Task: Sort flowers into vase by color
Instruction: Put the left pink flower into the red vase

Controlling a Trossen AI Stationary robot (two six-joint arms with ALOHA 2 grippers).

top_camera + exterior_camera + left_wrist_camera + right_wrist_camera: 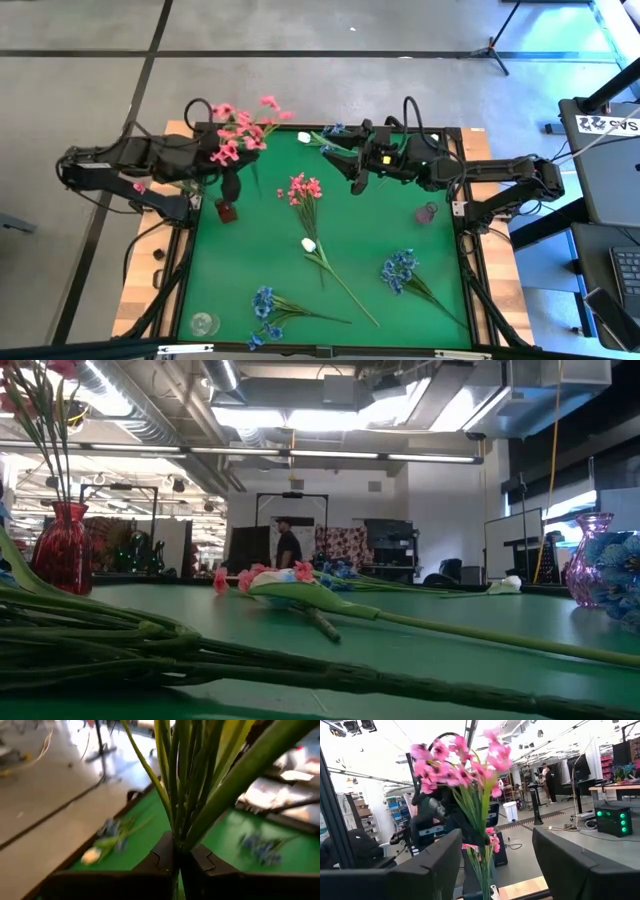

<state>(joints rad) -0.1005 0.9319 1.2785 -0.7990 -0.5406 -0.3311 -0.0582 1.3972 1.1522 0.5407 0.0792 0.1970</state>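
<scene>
Green stems stood pinched in the left pincer, its fingers clamped shut on the pink sprig at the surface's far left, just above the red vase. Well to its right, the right pincer hung with its fingers spread wide, gripping nothing. To do this step well, I judged, the stems should be kept upright and lowered straight into the vase's mouth before letting go. More pink flowers, a white bud and blue sprigs lay on the green surface.
</scene>
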